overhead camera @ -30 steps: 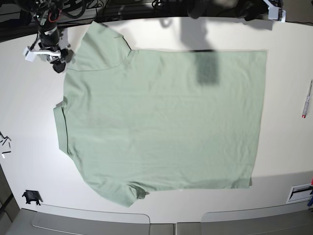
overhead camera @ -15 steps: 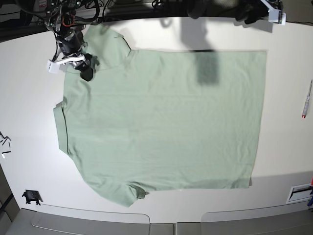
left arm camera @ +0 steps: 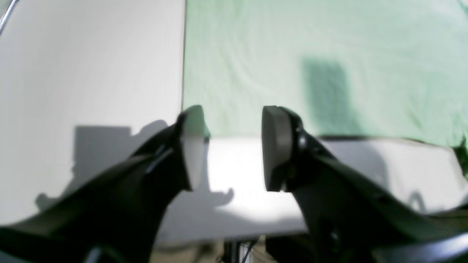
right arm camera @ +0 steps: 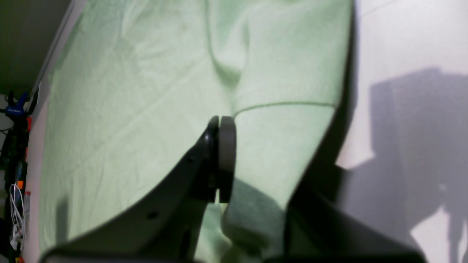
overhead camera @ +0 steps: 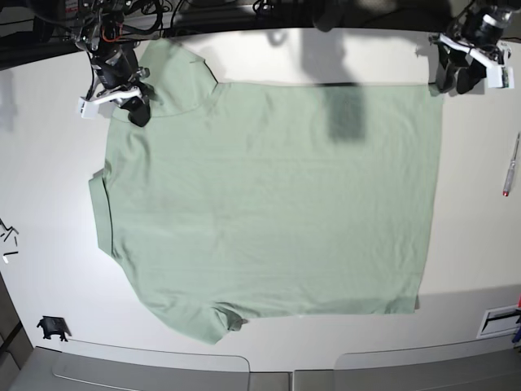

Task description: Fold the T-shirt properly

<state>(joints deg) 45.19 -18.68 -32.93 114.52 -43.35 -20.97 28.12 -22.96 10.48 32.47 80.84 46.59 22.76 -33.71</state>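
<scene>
right tool point(right arm camera: 221, 146) has its pads pressed together, while left tool point(left arm camera: 232, 146) stands with pads apart.

A pen point(overhead camera: 510, 165) lies near the table's point(overhead camera: 49, 204) right edge; a small black clip point(overhead camera: 52, 328) (shape unclear) sits by its lower-left corner.

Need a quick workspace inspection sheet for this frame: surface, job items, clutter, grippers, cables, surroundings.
Surface: white table, shadows near the far edge.
Job's things: T-shirt spread flat, collar toward the base view's left.
Clutter: pen at one edge; small black clip and small bits at the other.
Grippers: right gripper shut on the T-shirt at the sleeve seam; left gripper open at the hem corner, gripping nothing.
Cables: bundle behind the right arm.
Surroundings: grey trays along the near edge.
</scene>
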